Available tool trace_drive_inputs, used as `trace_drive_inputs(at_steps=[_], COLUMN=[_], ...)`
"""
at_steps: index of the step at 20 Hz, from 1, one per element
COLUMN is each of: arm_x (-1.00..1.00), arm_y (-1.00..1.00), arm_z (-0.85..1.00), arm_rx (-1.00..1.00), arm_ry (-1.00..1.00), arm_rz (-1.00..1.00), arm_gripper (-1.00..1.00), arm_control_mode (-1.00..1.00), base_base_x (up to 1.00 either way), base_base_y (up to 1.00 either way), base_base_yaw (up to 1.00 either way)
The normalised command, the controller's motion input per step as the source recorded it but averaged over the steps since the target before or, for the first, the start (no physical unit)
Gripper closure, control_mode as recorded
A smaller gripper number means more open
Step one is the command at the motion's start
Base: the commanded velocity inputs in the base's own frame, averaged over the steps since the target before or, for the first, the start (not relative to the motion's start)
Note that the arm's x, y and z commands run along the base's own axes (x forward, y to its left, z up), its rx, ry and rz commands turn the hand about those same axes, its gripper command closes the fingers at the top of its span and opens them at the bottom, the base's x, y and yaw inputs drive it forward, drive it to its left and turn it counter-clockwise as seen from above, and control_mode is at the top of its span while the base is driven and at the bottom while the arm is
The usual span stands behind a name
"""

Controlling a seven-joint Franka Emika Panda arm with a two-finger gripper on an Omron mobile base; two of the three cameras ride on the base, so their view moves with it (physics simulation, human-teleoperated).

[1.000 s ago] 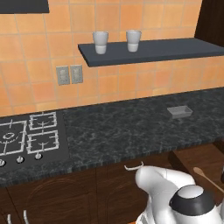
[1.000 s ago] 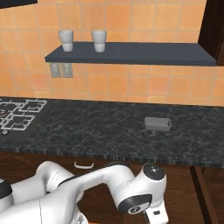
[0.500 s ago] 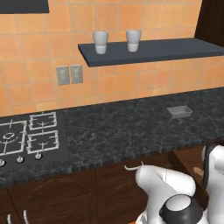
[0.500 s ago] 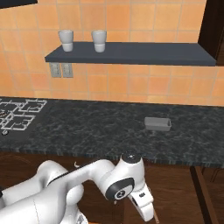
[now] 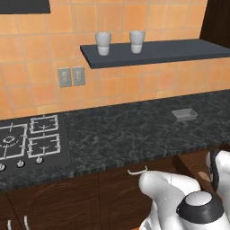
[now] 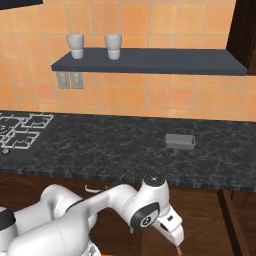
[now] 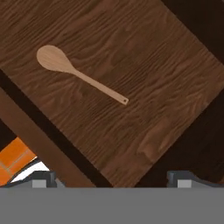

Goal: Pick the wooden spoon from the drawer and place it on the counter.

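The wooden spoon [image 7: 83,78] lies flat on the reddish wood-grain floor of the open drawer [image 7: 144,65], with its oval bowl at the upper left of the hand view and its thin handle running to the lower right. My gripper [image 7: 112,178] hangs above the drawer, open, its fingertips [image 7: 43,177] wide apart and nothing between them. The spoon is well ahead of the tips and not touched. In the left base view the drawer [image 5: 191,162] stands pulled out under the black speckled counter [image 5: 134,130], and my hand covers most of it.
A small grey tray [image 5: 184,114] sits on the counter at the right, and a stove [image 5: 27,141] at the left. Above, a dark wall shelf [image 5: 152,51] carries two cups. The drawer's dark left side wall [image 7: 48,148] crosses the lower left of the hand view.
The arm has moved only a little. My hand now points down over the open drawer and hides most of the spoon in the left base view.
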Motion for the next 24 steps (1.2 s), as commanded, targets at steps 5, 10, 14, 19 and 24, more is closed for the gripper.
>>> trace_drive_inputs(at_steps=[5,10,14,19,24], arm_x=[0.31,0.6,0.46,0.24,0.06], arm_y=[-0.44,-0.19,-0.02,0.0,-0.04], arm_z=[-0.18,-0.24,-0.28,-0.56,-0.59], arm_rx=[0.01,0.02,0.05,0.0,0.0], arm_ry=[0.07,0.01,0.0,0.07,0.15], arm_rz=[0.26,0.29,0.2,0.13,0.1], arm_gripper=[-1.0,-1.0,-1.0,-1.0,-1.0], arm_control_mode=[-1.0,-1.0,-1.0,-1.0,-1.0], base_base_x=[0.0,0.0,0.0,0.0,0.0], base_base_y=[0.0,0.0,0.0,0.0,0.0], base_base_yaw=[0.0,0.0,0.0,0.0,0.0])
